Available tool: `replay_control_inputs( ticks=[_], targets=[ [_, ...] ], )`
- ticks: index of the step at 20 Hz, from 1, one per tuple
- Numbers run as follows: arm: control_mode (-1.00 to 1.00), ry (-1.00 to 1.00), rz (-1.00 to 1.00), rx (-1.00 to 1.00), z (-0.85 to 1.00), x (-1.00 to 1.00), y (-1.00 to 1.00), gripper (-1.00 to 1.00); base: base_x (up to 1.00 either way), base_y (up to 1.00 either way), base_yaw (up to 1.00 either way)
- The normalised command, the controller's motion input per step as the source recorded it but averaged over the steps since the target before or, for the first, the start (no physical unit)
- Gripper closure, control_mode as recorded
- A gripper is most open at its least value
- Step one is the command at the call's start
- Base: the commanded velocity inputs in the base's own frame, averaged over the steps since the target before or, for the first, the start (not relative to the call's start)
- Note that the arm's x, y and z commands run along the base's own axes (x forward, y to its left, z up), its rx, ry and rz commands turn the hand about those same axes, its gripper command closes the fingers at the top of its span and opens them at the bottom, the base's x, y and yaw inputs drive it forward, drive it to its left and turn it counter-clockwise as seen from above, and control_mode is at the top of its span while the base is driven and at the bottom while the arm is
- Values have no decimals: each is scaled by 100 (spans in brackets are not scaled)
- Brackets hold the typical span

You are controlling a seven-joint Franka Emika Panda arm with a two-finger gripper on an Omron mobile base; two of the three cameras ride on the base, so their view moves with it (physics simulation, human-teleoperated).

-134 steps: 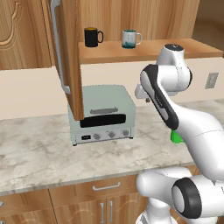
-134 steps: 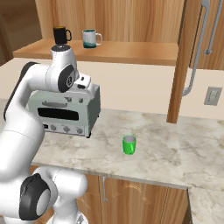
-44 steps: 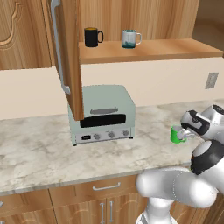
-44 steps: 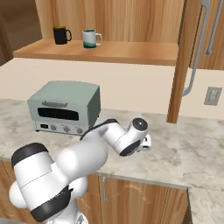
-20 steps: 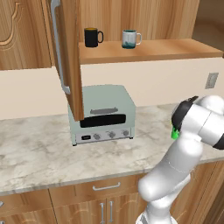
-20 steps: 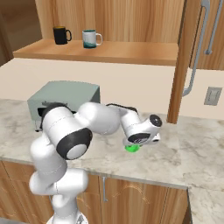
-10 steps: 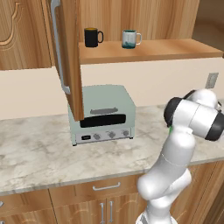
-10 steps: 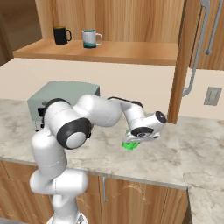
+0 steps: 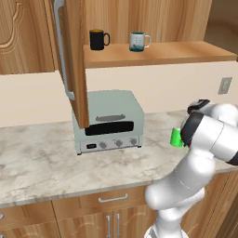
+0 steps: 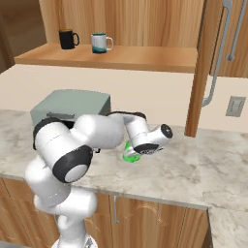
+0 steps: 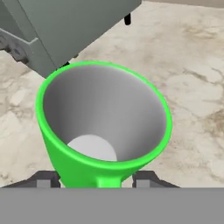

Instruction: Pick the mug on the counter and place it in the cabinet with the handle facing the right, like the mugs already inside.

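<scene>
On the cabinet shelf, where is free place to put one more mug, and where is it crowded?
On the shelf, the long stretch from the teal-and-white mug to the wooden upright is bare. The near end is crowded: the black mug and the teal-and-white mug stand close together there. A narrow strip along the front edge also looks free.

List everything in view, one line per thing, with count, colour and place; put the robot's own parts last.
green mug: one, bright green, standing upright on the counter, right of the toaster oven.
black mug: one, on the cabinet shelf, left.
teal-and-white mug: one, on the shelf beside the black one.
toaster oven: one, pale green, on the counter.
cabinet: light brown wood, door open.
counter: beige-grey marbled stone.
wall outlet: one, pale, right.
gripper: one, its dark fingers either side of the green mug's base.
</scene>
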Motion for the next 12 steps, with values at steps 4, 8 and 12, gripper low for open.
replay_control_inputs(
  ticks=[4,8,12],
  targets=[
    [-100,-26,0,-13,0,-29,80,100,0,0,0],
    [-100,-26,0,-10,14,-23,71,100,0,0,0],
    [-100,-25,0,0,41,-19,55,100,0,0,0]
  ],
)
